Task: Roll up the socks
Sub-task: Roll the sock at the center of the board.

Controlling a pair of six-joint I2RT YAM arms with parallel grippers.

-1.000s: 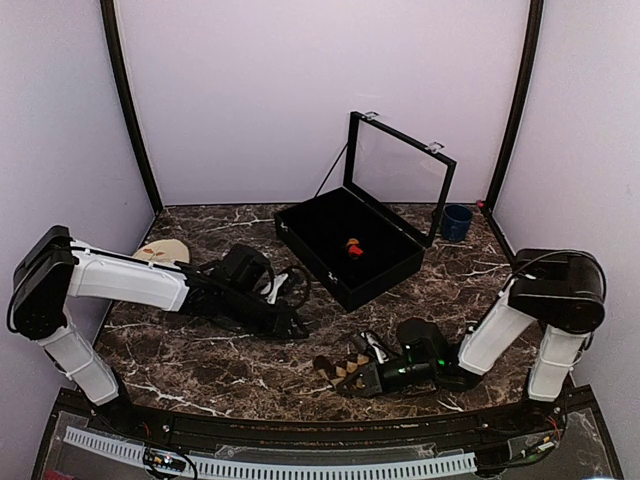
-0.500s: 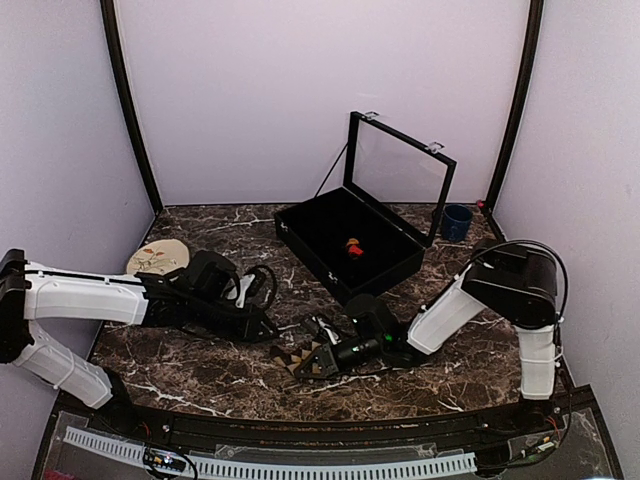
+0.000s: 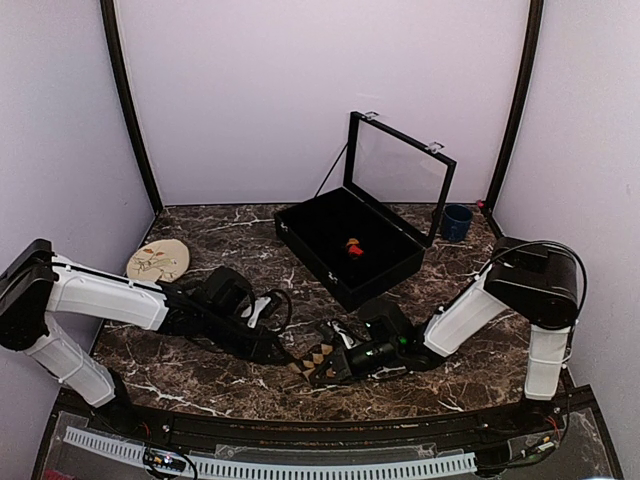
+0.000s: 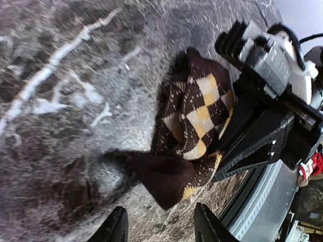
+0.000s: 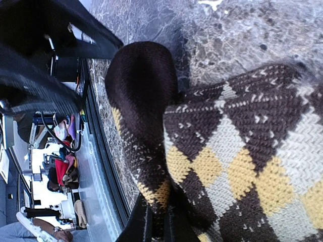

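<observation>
The tan-diamond sock (image 3: 315,361) lies bunched on the marble near the front edge. My right gripper (image 3: 336,366) is shut on its folded edge; in the right wrist view the sock (image 5: 237,156) fills the frame and the closed gripper (image 5: 159,228) pinches it. My left gripper (image 3: 289,352) is open just left of the sock; in the left wrist view its tips (image 4: 159,229) straddle empty marble just short of the sock's dark toe (image 4: 166,181). The red-and-orange sock (image 3: 353,247) is a small bundle inside the black case.
A black case (image 3: 300,228) with its glass lid raised stands behind the centre. A blue cup (image 3: 457,222) is at the back right. A round tan plate (image 3: 158,262) lies at the left. The table's front rail (image 3: 300,425) runs close to both grippers.
My right gripper has dragged the tan sock leftwards along the front edge. My left gripper pulled back left, then moved forward and right up to the sock's toe.
</observation>
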